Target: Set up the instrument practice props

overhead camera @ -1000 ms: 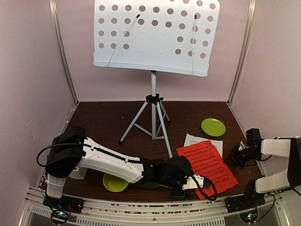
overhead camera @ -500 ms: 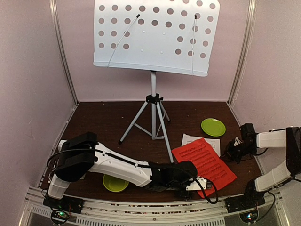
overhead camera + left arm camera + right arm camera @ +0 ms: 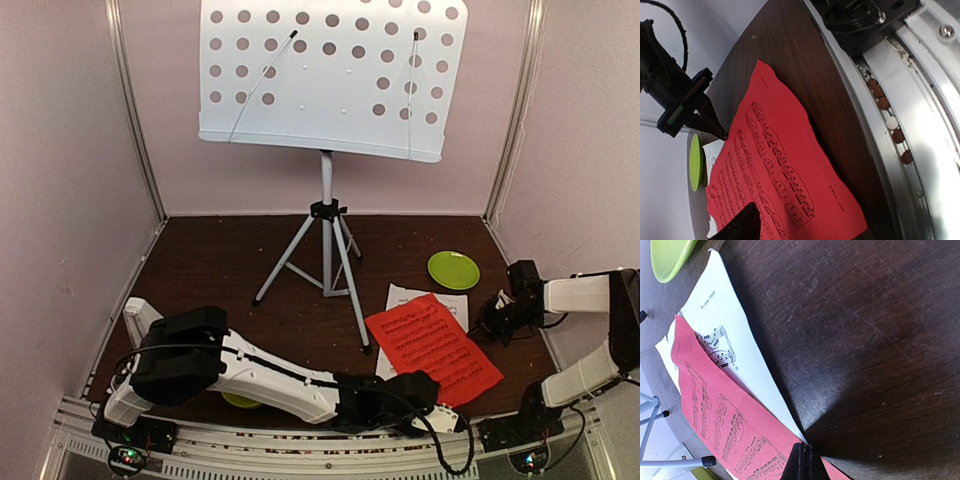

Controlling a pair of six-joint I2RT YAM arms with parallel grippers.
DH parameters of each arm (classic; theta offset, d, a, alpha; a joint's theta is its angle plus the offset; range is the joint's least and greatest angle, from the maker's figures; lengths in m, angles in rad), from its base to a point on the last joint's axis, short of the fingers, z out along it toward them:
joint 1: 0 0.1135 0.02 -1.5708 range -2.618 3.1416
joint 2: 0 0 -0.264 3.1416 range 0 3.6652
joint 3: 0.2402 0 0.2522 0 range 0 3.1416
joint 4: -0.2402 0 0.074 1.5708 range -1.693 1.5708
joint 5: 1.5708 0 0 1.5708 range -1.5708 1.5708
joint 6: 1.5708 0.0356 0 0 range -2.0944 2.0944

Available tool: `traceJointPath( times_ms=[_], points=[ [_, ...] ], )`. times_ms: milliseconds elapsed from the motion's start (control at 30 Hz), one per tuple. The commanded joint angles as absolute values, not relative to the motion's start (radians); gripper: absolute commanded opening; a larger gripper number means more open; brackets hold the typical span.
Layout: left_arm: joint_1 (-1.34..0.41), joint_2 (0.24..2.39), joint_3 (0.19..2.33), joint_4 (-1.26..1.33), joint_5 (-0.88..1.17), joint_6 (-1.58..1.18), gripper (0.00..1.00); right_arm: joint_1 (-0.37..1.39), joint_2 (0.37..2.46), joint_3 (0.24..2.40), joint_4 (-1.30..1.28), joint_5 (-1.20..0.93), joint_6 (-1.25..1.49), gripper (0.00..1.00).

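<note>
Right hand (image 3: pixel 802 462) closed on the right edge of the red sheet (image 3: pixel 432 345), which overlies the white sheet (image 3: pixel 410 298) on the surface (image 3: pixel 220 260); left hand (image 3: pixel 447 415) open beside its near corner.

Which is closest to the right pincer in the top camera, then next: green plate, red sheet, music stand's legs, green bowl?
1. red sheet: its edge sits at the right pincer's tips.
2. green plate: just behind, toward the back wall.
3. music stand's legs: farther left, mid-table.
4. green bowl: far left, mostly hidden under the left arm.
</note>
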State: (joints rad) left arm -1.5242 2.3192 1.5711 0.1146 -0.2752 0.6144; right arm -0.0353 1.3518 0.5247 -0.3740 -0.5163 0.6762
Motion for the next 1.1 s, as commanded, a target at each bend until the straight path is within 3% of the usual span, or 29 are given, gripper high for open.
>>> traceJointPath(
  times_ms=[0, 167, 400, 500, 633, 900, 1067],
  points=[
    [-1.519, 2.381, 1.623, 0.132, -0.338, 0.679, 0.61, -0.025, 1.352, 0.515, -0.458, -0.417, 0.654, 0.00],
    [-1.515, 2.388, 1.653, 0.149, -0.365, 0.653, 0.44, -0.021, 1.353, 0.519, -0.463, -0.425, 0.642, 0.00],
    [-1.484, 2.342, 1.666, 0.115, -0.330, 0.558, 0.02, -0.023, 1.308, 0.573, -0.472, -0.488, 0.626, 0.02],
    [-1.478, 2.291, 1.635, 0.116, -0.310, 0.539, 0.00, -0.026, 1.257, 0.627, -0.480, -0.500, 0.620, 0.12],
    [-1.463, 2.220, 1.587, 0.097, -0.250, 0.481, 0.00, -0.031, 1.199, 0.673, -0.474, -0.538, 0.616, 0.34],
    [-1.438, 2.115, 1.513, 0.055, -0.212, 0.411, 0.00, -0.035, 1.128, 0.678, -0.462, -0.594, 0.619, 0.59],
    [-1.360, 2.004, 1.560, -0.061, -0.058, 0.166, 0.00, -0.034, 1.083, 0.716, -0.502, -0.621, 0.593, 0.70]
  ],
)
